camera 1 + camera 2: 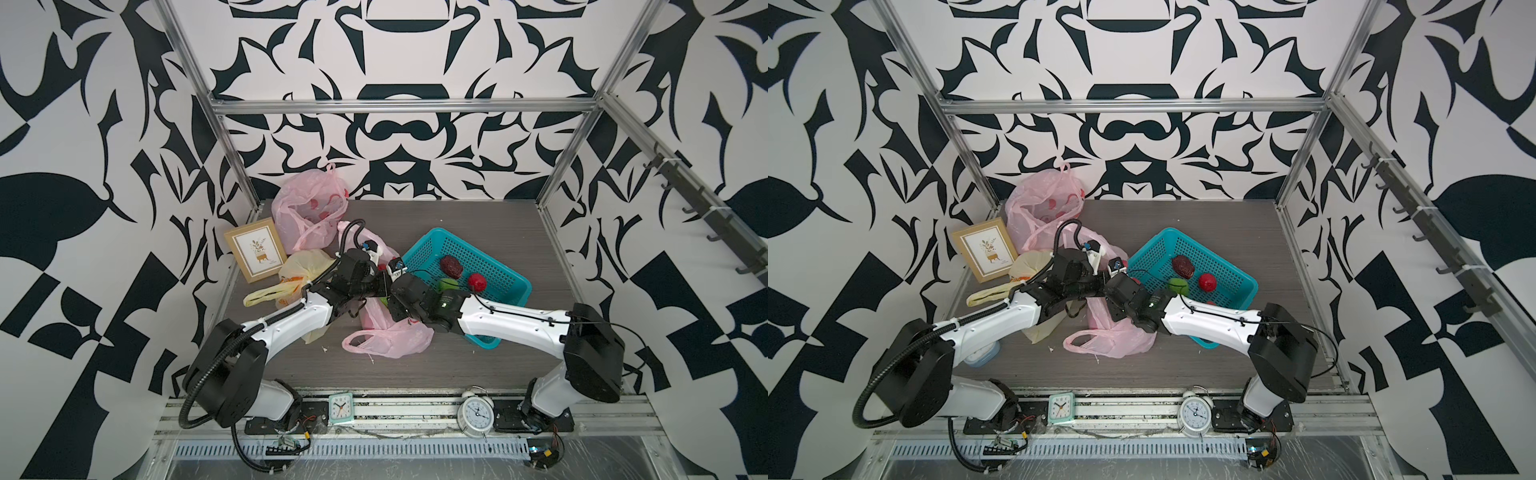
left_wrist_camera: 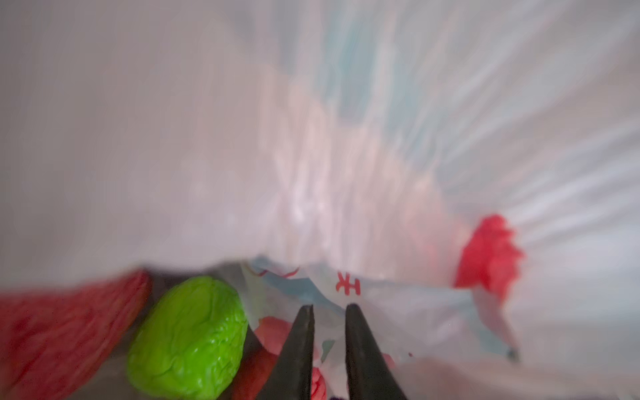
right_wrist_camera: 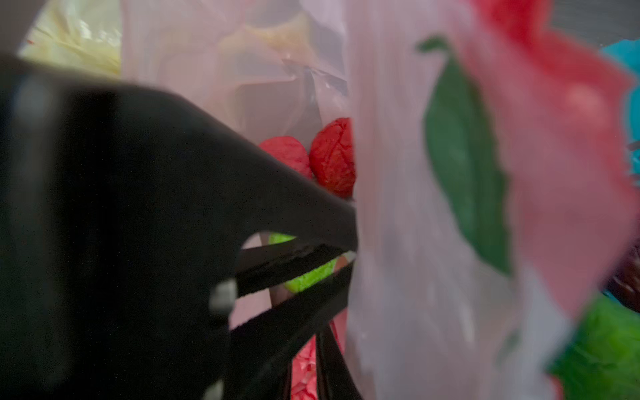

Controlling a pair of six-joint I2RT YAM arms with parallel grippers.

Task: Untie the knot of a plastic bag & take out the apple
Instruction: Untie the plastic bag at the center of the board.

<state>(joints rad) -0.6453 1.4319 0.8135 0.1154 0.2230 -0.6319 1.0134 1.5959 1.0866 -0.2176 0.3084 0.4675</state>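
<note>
The left gripper (image 2: 329, 308) is seen with its fingers (image 2: 298, 346) drawn almost together, with only a slit left between them. Thin film of the pink bag (image 2: 311, 156) fills that slit. In the right wrist view the same fingers meet at the bag's edge, so a pinch on the film is judged. The right gripper (image 3: 325, 360) is crowded close against it. Its fingers are barely shown behind blurred film, and whether anything is held there cannot be told.

Just beside the left fingers a green fruit (image 2: 188, 339) lies under the lifted film, with red fruit (image 3: 332, 156) a little deeper. The apple is taken to be among these, not yet out of the bag. In both top views the bag is spread on the worktop (image 1: 436, 374) between the arms, just beside a teal basket (image 1: 482, 257) in which three fruits (image 1: 477, 282) already lie.

The film is thin and slick, so it could slip from the pinch and the mouth would fall shut over the fruit. If it is pulled too hard, the film could be torn, or the bag dragged and the fruit rolled out. With both grippers so close, a knock is likely when one is sent inside. Both wrist views are veiled by film, so a fold might be seized along with the fruit.
</note>
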